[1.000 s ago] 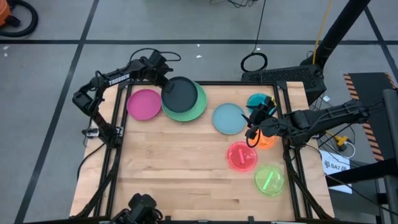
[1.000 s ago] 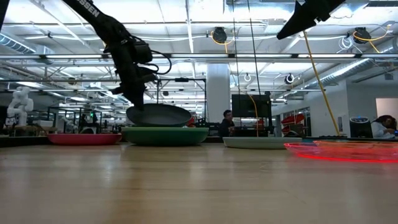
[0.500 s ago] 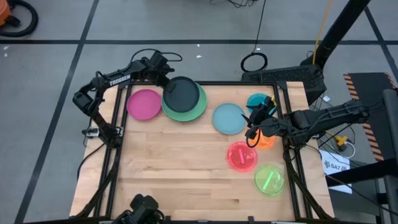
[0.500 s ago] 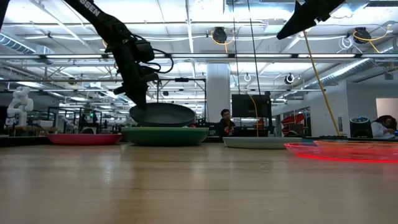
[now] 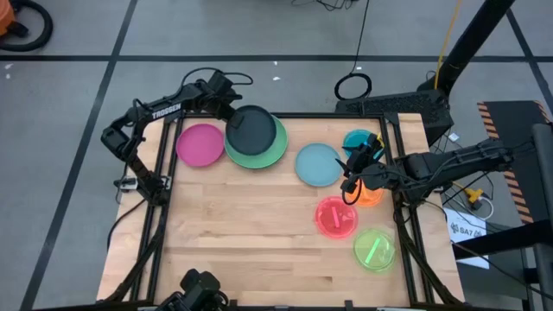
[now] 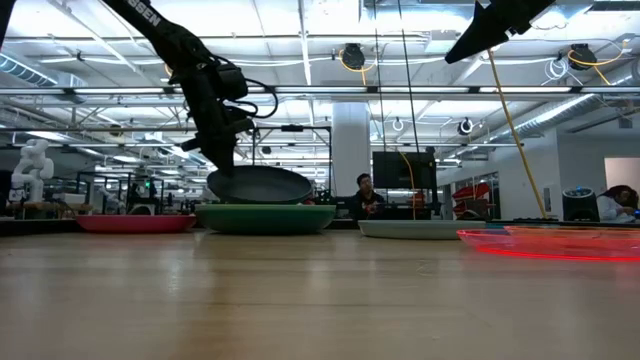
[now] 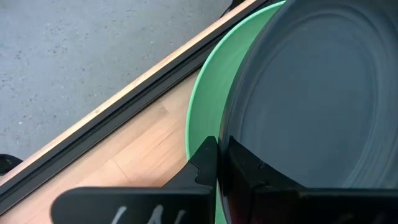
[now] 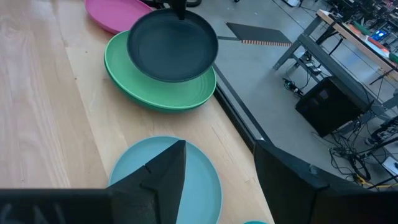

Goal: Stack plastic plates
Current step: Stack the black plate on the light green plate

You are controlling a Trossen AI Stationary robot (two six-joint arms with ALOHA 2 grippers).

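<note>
My left gripper (image 5: 228, 111) is at the table's far left, shut on the black plate (image 5: 252, 130). That plate sits close over the light green plate (image 5: 263, 155), which is nested in a dark green one (image 6: 265, 217). The magenta plate (image 5: 200, 144) lies to their left and the pale blue plate (image 5: 318, 164) to their right. The small teal (image 5: 359, 138), orange (image 5: 371, 194), pink (image 5: 335, 216) and lime (image 5: 374, 249) plates lie along the right side. My right gripper (image 5: 348, 171) hangs open between the pale blue and orange plates. My left gripper pinches the black plate's rim (image 7: 231, 149) on its far-left side between the two fingers (image 7: 205, 165). It comes slanting down from the table's far left. The plate is tilted, its far edge raised, just over the green plates (image 6: 300, 210). I cannot tell whether its underside touches them.
Dark rails (image 5: 164, 173) frame the wooden table's left, far and right edges. The middle and near left of the table (image 5: 233, 233) are bare wood. Beyond the far edge is grey floor with cables (image 5: 352, 86). People (image 6: 365, 195) sit far behind the table.
My left gripper has carried the black plate slightly toward the table's right, farther over the green plates, keeping its hold. The right arm has kept still.
</note>
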